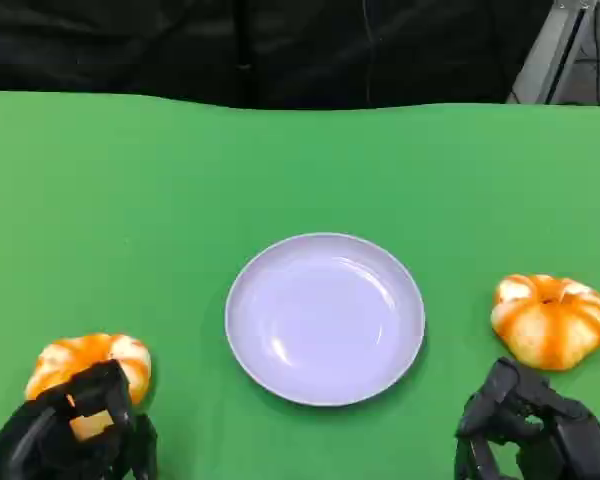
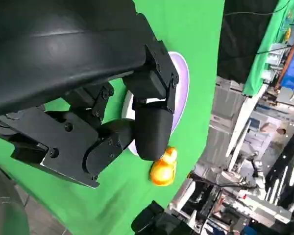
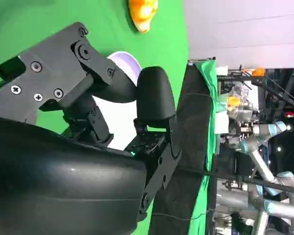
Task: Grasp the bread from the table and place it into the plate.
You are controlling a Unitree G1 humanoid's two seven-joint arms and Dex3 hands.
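Two orange-and-white pumpkin-shaped breads lie on the green table. The left bread (image 1: 90, 362) (image 3: 143, 12) is at the near left, and my left hand (image 1: 75, 430) (image 2: 112, 132) hovers at its near side. The fingers overlap its near edge and nothing sits between them. The right bread (image 1: 548, 320) (image 2: 164, 169) lies at the near right. My right hand (image 1: 535, 430) (image 3: 112, 112) stays just short of it, apart from it, fingers closed and empty. The pale lilac plate (image 1: 325, 318) (image 2: 182, 81) (image 3: 125, 63) sits empty between the breads.
The green cloth (image 1: 180, 180) runs back to a dark backdrop (image 1: 280, 50). A metal frame (image 1: 550, 50) stands at the far right corner. The wrist views show lab equipment and other robot arms (image 3: 264, 147) beyond the table.
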